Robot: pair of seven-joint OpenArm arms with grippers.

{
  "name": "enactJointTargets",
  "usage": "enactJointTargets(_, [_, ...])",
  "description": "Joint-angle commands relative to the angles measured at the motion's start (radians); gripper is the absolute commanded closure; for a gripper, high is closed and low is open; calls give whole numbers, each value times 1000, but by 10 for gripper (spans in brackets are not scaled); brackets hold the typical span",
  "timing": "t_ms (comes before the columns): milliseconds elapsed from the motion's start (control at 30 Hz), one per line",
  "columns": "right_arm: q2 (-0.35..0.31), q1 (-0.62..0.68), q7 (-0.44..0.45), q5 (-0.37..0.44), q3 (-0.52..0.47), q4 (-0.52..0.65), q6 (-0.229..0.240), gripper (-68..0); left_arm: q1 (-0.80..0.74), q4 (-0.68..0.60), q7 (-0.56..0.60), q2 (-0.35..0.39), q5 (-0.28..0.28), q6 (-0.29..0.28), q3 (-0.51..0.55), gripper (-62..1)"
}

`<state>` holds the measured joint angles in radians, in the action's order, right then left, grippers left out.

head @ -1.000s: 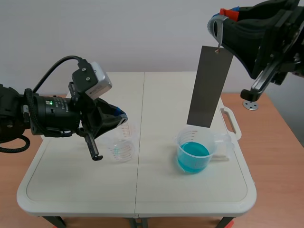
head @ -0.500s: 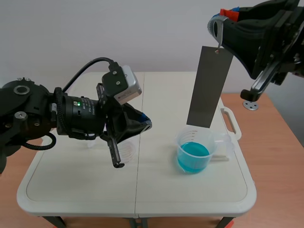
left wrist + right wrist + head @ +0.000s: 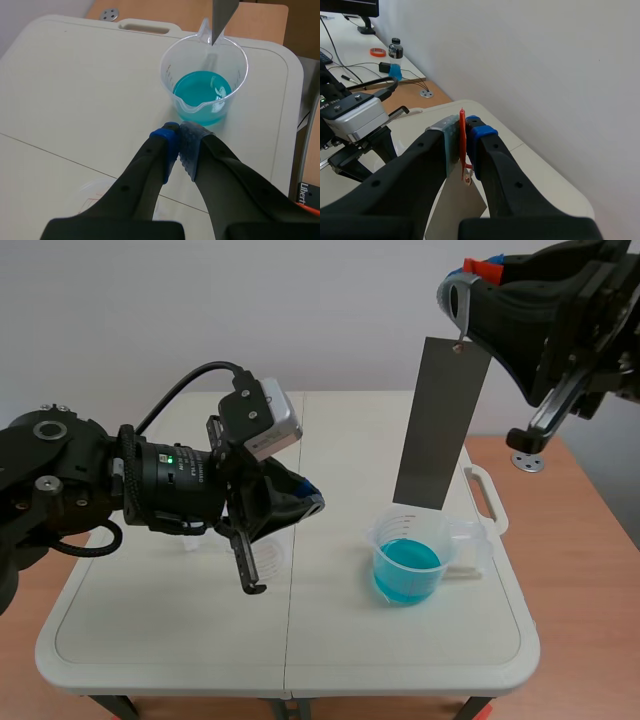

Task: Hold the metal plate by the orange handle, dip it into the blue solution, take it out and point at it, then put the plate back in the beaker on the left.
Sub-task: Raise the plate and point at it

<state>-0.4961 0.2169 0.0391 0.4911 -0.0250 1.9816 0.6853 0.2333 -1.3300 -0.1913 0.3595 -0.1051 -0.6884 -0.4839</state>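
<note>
Step, as I read it: plate is out of the liquid, so now the pointing.

My right claw (image 3: 462, 298) is clamped on the orange handle (image 3: 462, 142), high up. The metal plate (image 3: 440, 425) hangs from it over the right beaker (image 3: 375, 532). The plate's lower edge is just above the rim and clear of the blue solution (image 3: 407, 558). My left claw (image 3: 179, 142) has its pads pressed together on nothing. It is low over the worktop (image 3: 340, 650), with its tip aimed at the right beaker and the plate's bottom corner (image 3: 222, 20).

Doing it well, my judgement:
- Right claw: tight grip, no wobble. The plate hangs from one small point at the handle, so it would probably swing easily.
- Left claw: lift the tip toward the plate's face and stop near it without touching. A nudge would set it swinging.
- Plate over the right beaker, so any drips fall back in.
- The left beaker (image 3: 268, 555) sits just beside and partly behind my left claw. Watch the low finger there.

Plate pose:
- Long axis near upright, slightly tilted.
- Handle end is up and the free end points down at the solution.
- The lower end leans toward my left arm's side.
- In the scene view the broad face is toward the camera.
</note>
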Motion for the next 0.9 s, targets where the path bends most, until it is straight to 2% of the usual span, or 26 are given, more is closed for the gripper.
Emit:
enactJointTargets(0, [-13,-10,11,18,-10,21,-3,-13,13,-2,7,28,-19,18,19,-16])
enactJointTargets(167, [-13,-10,11,18,-10,21,-3,-13,-11,-17,18,145,-123,101,66,-16])
enactJointTargets(267, [-13,-10,11,18,-10,21,-3,-13,-54,-37,41,248,-189,166,113,-16])
enactJointTargets(500, [-13,-10,11,18,-10,21,-3,-13,-234,-40,177,515,-332,345,268,-16])
enactJointTargets(567, [-13,-10,11,18,-10,21,-3,-13,-305,-40,188,579,-353,394,318,-16])
enactJointTargets(667, [-13,-10,11,18,-10,21,-3,-13,-425,-30,199,656,-356,473,391,-16])
enactJointTargets(867, [-13,-10,11,18,-10,21,-3,-13,-651,32,199,725,-355,629,468,-16])
